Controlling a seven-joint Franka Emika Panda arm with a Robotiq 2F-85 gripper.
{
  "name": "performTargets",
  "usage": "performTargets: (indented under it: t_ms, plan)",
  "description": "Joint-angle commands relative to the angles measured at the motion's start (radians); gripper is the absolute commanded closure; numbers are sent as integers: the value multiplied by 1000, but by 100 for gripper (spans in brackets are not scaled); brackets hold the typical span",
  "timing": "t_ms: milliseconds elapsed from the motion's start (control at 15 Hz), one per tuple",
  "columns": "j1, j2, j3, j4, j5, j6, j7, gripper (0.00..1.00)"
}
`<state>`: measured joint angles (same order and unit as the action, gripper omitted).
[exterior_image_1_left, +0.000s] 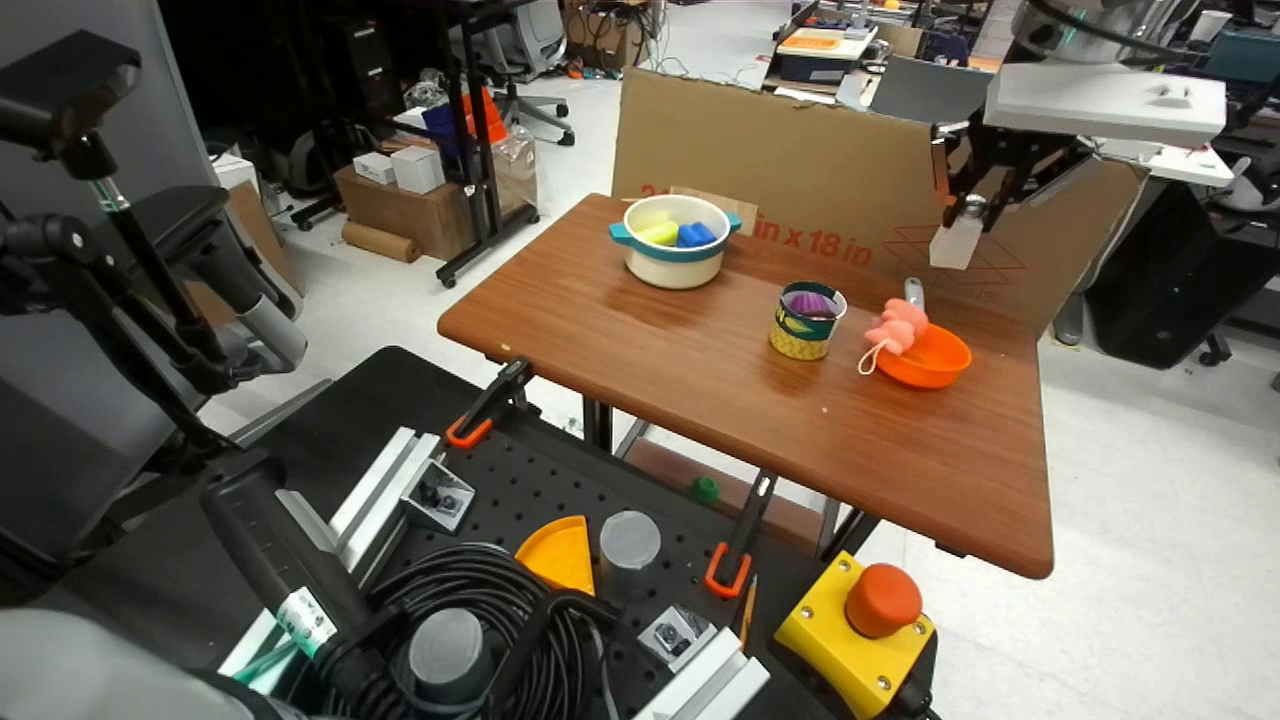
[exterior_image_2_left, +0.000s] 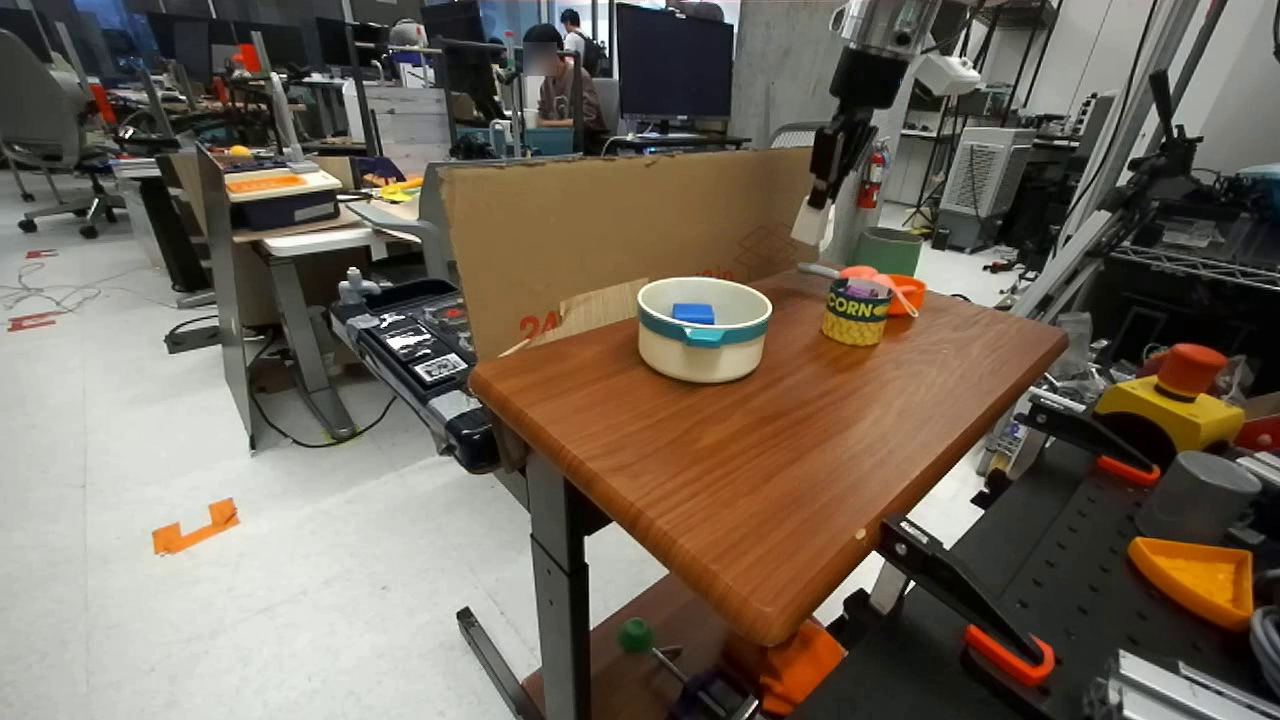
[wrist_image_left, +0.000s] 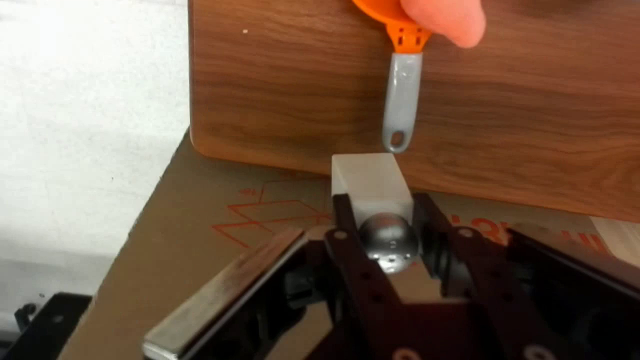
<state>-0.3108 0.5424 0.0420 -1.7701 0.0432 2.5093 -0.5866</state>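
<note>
Wrist view: a metal-topped white shaker (wrist_image_left: 371, 180) is clamped in the gripper (wrist_image_left: 385, 215), held higher than the orange pan (wrist_image_left: 407, 39) on the table (wrist_image_left: 280, 100).

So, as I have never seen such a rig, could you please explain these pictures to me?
The machine is a single robot arm ending in a gripper. Two pictures come from cameras standing apart from it, seeing the table from different places; the wrist view is taken from the arm itself, looking down past the gripper.

On the table are a cream-and-teal pot holding a yellow piece and a blue piece, an open can marked CORN with a purple thing inside, and an orange pan with a grey handle and a pink item lying on it. A cardboard sheet stands along one table edge.

The gripper is closed on a white block-shaped item with a domed metal cap, perhaps a shaker, and holds it up in the air.
</note>
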Motion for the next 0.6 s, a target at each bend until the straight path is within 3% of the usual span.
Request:
performTargets:
  t_ms: [0, 533]
  plan:
    - [17, -152, 20, -189, -11, 111, -73, 92]
    - [115, -379, 41, -459, 0, 223, -154, 92]
